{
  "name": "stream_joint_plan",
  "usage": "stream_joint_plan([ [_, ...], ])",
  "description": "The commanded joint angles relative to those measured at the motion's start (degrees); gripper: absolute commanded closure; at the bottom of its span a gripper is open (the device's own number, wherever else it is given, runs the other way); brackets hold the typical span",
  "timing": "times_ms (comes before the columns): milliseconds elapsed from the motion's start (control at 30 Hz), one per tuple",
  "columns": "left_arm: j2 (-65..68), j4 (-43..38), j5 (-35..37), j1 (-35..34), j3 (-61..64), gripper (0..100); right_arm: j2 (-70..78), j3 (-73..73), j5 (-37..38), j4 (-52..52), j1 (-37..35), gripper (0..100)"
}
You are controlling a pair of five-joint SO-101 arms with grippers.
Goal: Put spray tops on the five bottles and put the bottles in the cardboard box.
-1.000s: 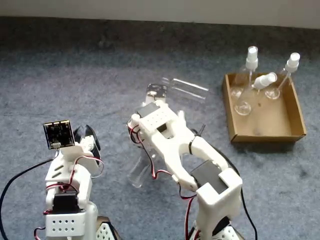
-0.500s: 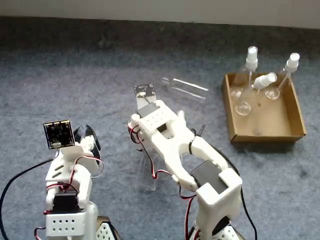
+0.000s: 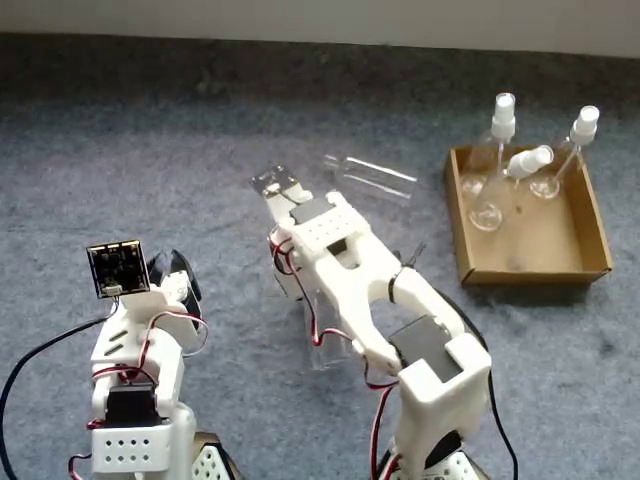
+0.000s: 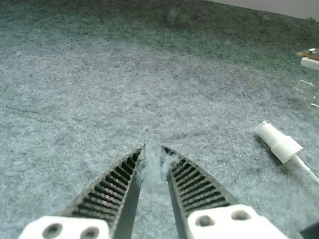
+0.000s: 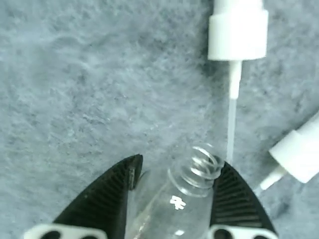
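My right gripper is shut on a clear, uncapped bottle, with the threaded neck between the fingertips. In the high view this bottle shows under the middle arm. Two white spray tops lie on the carpet just ahead of it: one with its tube pointing at the bottle, the other off to the side. My left gripper hovers shut over bare carpet with nothing in it, and a spray top lies to its side. The cardboard box holds three capped bottles.
A second uncapped clear bottle lies on its side on the grey carpet between the right arm and the box. The left arm stands at the near left. A dark band runs along the carpet's far edge.
The right arm has turned its wrist and shifted a little. The held bottle's lower end has swung to the right, from a slant toward upright. The left arm has not moved.
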Motion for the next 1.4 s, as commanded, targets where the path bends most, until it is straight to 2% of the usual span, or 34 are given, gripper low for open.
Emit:
stream_joint_plan([
  [0,0.0,-1.2,0.2,-0.5,-1.6,99,-1.0,-5.8,4.5,3.2,2.1,85.7],
  [133,0.0,-1.2,0.2,-0.5,-1.6,99,-0.9,-9.3,4.9,7.1,1.9,84.8],
  [367,0.0,-1.2,0.2,-0.6,-1.6,99,-0.6,-10.9,4.9,7.3,1.9,71.4],
  [667,0.0,-1.2,0.2,-0.7,-1.6,99,-0.9,-11.0,4.3,9.5,1.8,68.7],
  [733,0.0,-1.2,0.2,-0.7,-1.6,99,-0.9,-11.0,1.6,11.0,1.5,68.7],
  [933,0.0,-1.2,0.2,-0.7,-1.6,99,-0.5,-10.7,-12.9,8.9,1.7,68.7],
  [1167,0.0,-1.2,0.2,-0.7,-1.6,99,-0.2,-10.2,-14.3,4.6,1.5,68.7],
  [1300,0.0,-1.2,0.2,-0.7,-1.6,99,2.6,-7.8,-18.7,3.1,1.6,68.7],
  [1367,0.0,-1.2,0.2,-0.7,-1.6,99,4.4,-7.6,-18.4,3.1,1.6,68.7],
])
